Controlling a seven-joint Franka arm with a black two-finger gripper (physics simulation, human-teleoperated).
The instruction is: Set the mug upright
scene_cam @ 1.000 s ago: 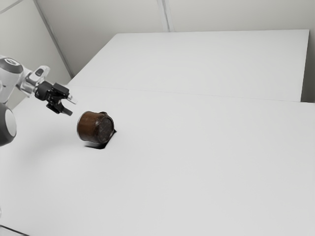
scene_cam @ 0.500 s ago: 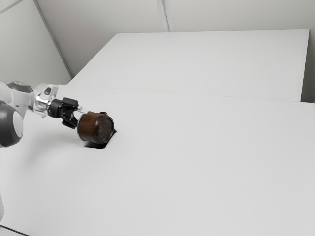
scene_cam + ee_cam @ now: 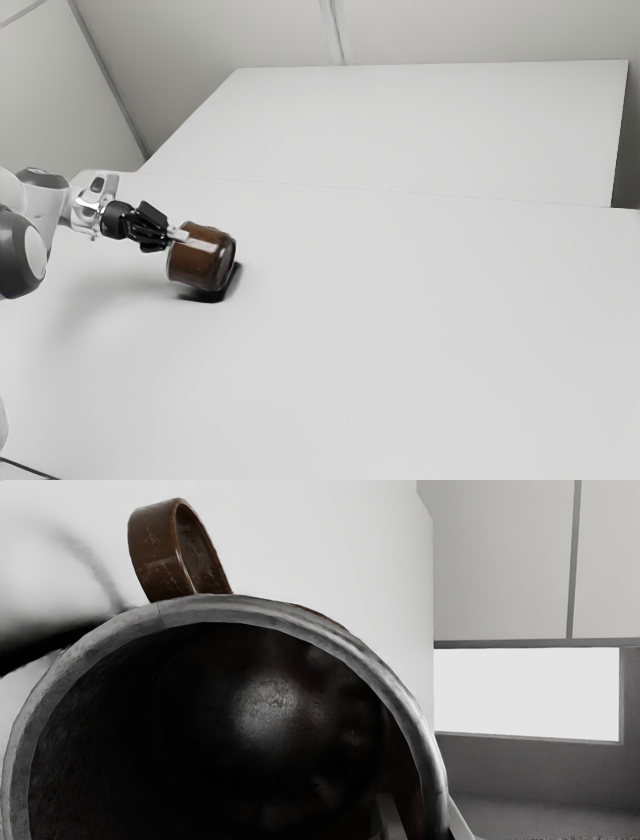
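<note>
- The mug (image 3: 200, 262) lies on its side over the table (image 3: 400, 330), around nine o'clock from the middle of the exterior view, so the upright pose isn't there yet.
- Its mouth faces roughly nine o'clock in that view, toward the arm, and its base roughly three.
- The gripper (image 3: 182, 236) sits at about ten o'clock from the mug's middle, nearly shut, with the mug's wall pinched between its fingers: one inside the mouth, one outside.
- Call the gripped spot on the rim (image 3: 235, 609) six o'clock, and the handle (image 3: 165, 555) stands somewhere between two and three.
- As I judge it, the hold is made; what's left is to swing the mouth up toward twelve, bring the base down flat and let go. Whether the mug touches the table right now, I can't tell.
- Against the frame half a second ago, the fingers have drawn together from a wider spread.
- The mug has slid a touch toward three o'clock and turned: less of its base faces the camera, and more of its brown side.
- The shadow (image 3: 205, 296) under it, near six o'clock, has changed shape along with it.
</note>
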